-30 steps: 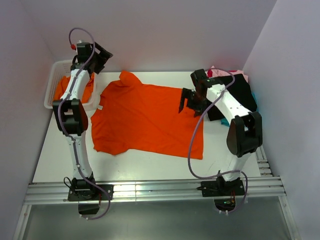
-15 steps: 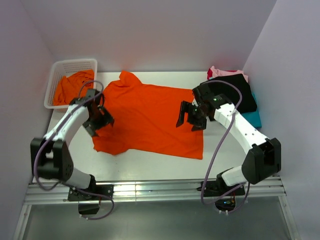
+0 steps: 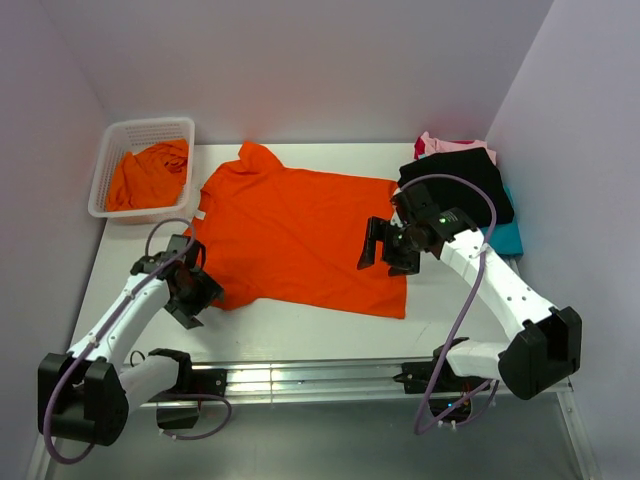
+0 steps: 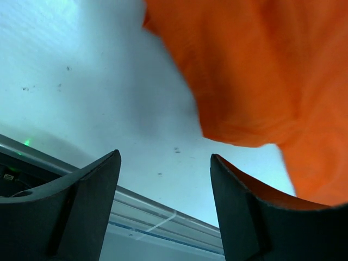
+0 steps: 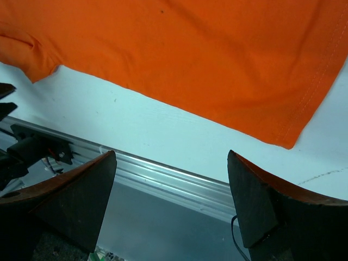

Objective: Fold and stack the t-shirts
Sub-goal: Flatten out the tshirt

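Two grippers, both yours, stood wide open and empty: the left gripper sat just beside the near sleeve of the orange t-shirt, the right gripper hung over its hem edge. The shirt lay spread flat in the middle of the table, between the basket and the folded pile at the right. It looked light and limp, apt to bunch, so you would want pinches at sleeve and hem corner, not mid-panel.
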